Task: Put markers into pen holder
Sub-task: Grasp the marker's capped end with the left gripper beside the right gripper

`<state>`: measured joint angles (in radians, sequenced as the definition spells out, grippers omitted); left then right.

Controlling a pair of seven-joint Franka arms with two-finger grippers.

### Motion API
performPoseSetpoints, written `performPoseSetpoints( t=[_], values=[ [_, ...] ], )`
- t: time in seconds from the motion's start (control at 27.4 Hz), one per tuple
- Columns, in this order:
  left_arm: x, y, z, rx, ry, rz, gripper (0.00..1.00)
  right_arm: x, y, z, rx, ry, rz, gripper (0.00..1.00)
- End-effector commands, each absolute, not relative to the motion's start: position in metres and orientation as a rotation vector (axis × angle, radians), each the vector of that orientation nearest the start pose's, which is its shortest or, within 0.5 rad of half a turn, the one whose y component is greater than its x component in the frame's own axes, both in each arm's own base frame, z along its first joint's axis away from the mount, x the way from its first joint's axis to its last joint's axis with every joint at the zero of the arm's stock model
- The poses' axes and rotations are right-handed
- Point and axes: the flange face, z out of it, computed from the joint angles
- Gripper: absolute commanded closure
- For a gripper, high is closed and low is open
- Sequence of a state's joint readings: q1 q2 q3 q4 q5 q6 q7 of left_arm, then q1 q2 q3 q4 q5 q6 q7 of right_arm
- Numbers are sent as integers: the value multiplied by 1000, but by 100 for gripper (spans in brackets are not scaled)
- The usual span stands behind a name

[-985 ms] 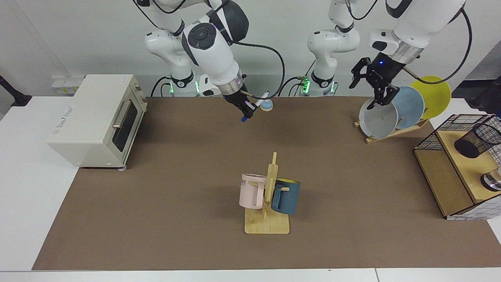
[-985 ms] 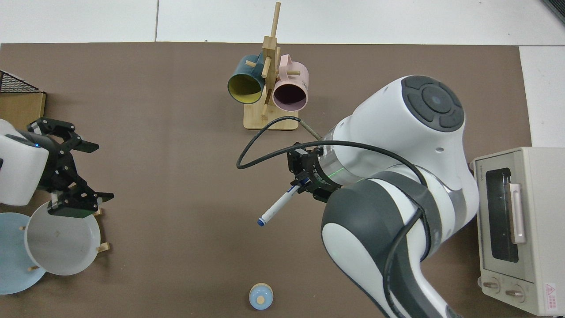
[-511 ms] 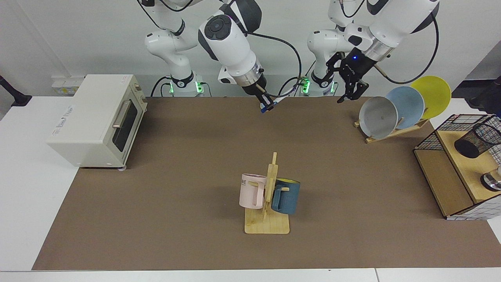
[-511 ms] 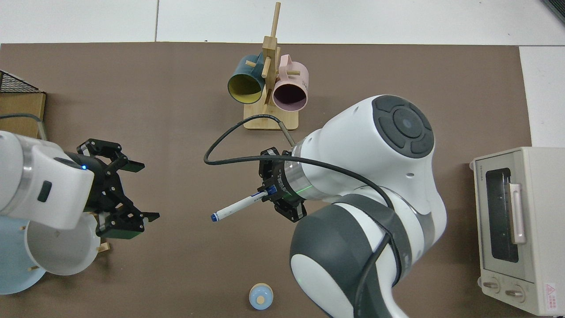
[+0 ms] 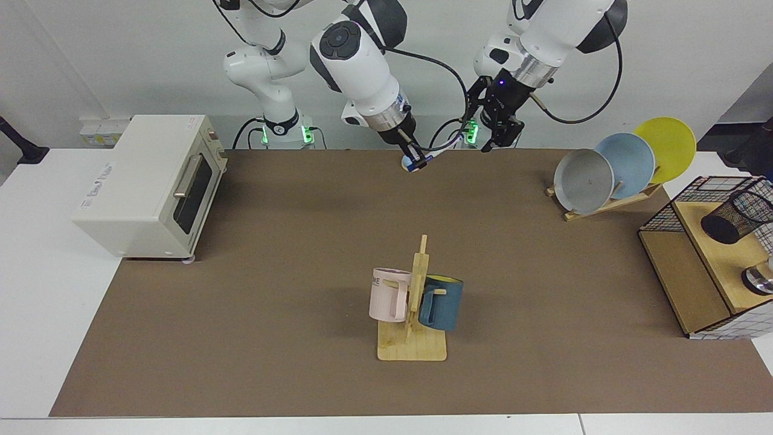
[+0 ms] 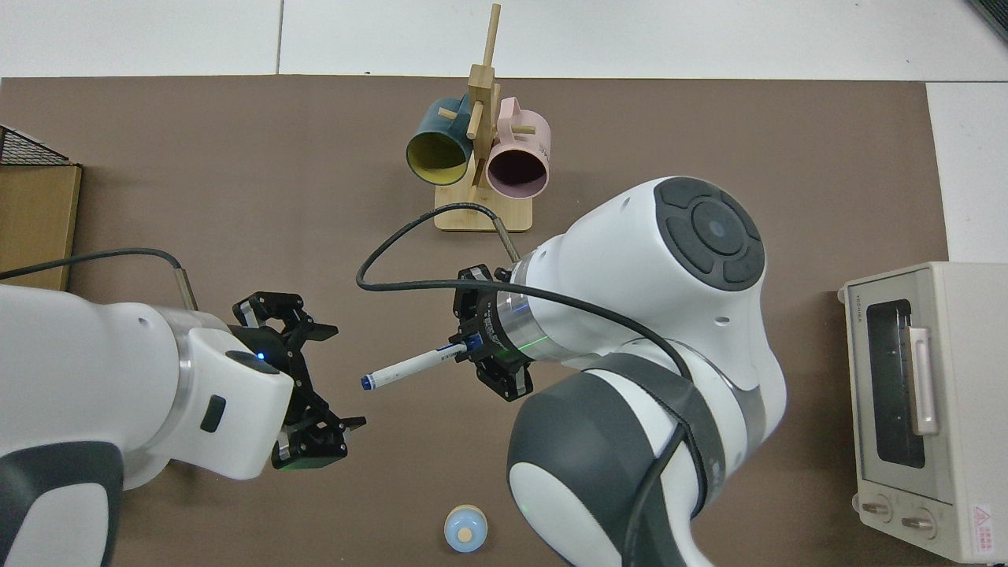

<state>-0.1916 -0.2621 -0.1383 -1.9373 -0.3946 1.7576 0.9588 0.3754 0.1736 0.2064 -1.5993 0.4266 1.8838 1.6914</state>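
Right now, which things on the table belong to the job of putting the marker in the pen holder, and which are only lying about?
Belong to the job:
marker, held by the right pincer
left pincer, open, facing the marker's tip
pen holder, on the wooden box

Only lying about:
toaster oven
mug stand with pink mug and blue mug
plates
small blue knob

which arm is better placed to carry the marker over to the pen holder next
Probably the left. The right gripper holds the marker with its free end toward the open left gripper close by, and the pen holder sits on the left arm's side of the table.
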Motion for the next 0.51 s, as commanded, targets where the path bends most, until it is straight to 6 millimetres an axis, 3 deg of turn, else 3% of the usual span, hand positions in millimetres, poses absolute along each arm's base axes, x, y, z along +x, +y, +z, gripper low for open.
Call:
performPoseSetpoints(
  t=[0.0,0.18,0.47],
  values=[
    [425,-220,602,-2843,1926,-391,0,514,366,548,-2255,1637,533,100],
    [424,-226,594,-2858,1898,-387,1,514,366,548,-2254,1639,534,100],
    [417,-241,582,-2846,1899,-349,21,512,368,549,-2258,1631,534,100]
  ],
)
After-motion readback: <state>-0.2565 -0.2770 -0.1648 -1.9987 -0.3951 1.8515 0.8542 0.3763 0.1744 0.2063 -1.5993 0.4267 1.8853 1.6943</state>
